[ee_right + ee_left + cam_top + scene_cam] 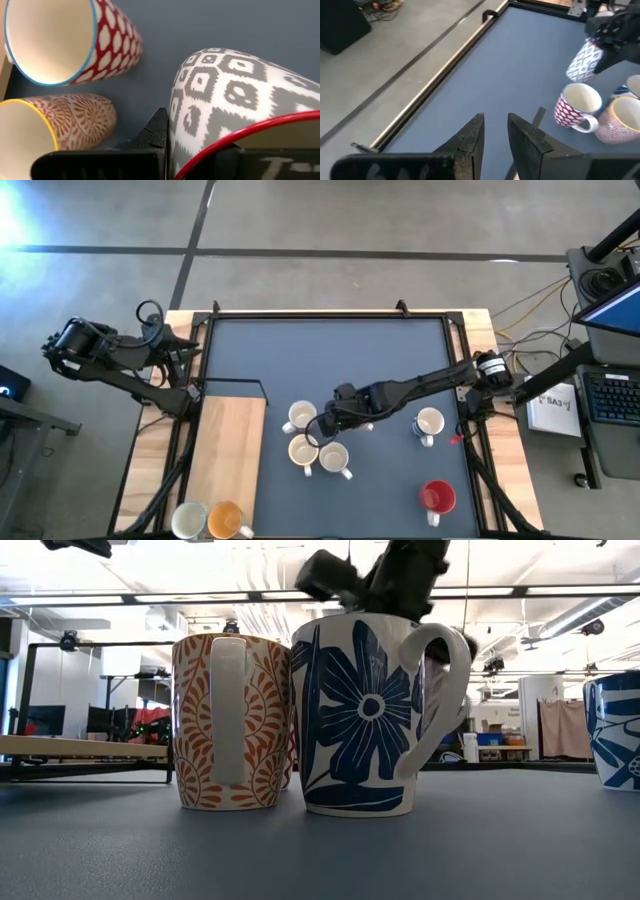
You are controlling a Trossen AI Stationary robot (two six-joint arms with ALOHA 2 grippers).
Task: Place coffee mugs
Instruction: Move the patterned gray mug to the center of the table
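My right gripper point(330, 420) is pinched shut on the rim of a grey-patterned mug point(240, 105), holding it just above the blue mat point(330, 350), beside the red-dotted mug point(60, 40) and the yellow-rimmed mug point(50, 125). My left gripper point(495, 135) waits at the table's left edge, fingers slightly apart, empty. I judge the risk is crowding: lowering too near could knock a neighbouring mug, or the thin rim grip could slip.
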